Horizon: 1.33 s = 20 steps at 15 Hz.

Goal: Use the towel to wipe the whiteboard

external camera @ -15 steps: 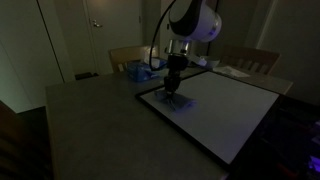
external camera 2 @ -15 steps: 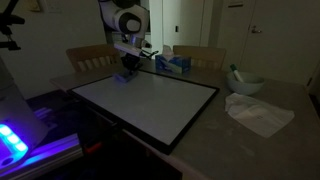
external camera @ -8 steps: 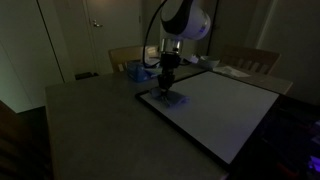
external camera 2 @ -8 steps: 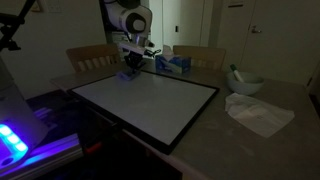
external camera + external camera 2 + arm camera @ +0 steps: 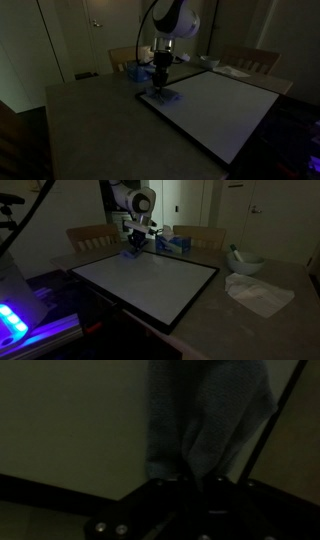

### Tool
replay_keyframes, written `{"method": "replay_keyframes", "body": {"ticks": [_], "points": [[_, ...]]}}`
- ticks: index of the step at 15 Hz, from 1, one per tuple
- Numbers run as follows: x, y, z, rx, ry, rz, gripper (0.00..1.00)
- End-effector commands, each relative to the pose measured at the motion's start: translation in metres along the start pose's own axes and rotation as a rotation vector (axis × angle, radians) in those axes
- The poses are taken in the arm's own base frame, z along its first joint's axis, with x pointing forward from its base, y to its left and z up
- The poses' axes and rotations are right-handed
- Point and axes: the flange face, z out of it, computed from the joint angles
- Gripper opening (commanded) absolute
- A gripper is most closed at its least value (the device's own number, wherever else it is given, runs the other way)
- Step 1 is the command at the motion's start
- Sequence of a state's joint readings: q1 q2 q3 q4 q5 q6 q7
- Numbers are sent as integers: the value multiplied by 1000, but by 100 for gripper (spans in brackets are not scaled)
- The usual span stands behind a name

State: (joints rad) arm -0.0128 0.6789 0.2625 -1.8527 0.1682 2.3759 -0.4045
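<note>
This looks like a dim dining room in a home: the bench (image 5: 90,125) is a grey dining table, with wooden chairs (image 5: 92,236) pushed in just beyond the pincer (image 5: 160,88). Farther behind the pincer are white interior doors (image 5: 100,40). A pale bowl (image 5: 245,263) sits well off to its side.

We're looking at a grey bench (image 5: 85,125) in both exterior views, with the whiteboard (image 5: 225,110) lying flat on it and covering much of the top. Just off the board's edge sits a crumpled pale cloth (image 5: 258,292), with a bowl (image 5: 246,264) behind it. A blue-and-white tissue box (image 5: 178,244) rests at the far side.
</note>
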Motion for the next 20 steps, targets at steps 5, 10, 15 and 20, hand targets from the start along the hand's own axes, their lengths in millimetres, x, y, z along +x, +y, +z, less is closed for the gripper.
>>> {"method": "replay_keyframes", "body": {"ticks": [5,10,15,20], "points": [[19,3,7,-2,-71,-96,50],[13,-7,-11,-14,-69,-102,87],[5,-8,-32,-23,-48,-64,100],[-4,-18,-61,-29,-9,-60,100]]}}
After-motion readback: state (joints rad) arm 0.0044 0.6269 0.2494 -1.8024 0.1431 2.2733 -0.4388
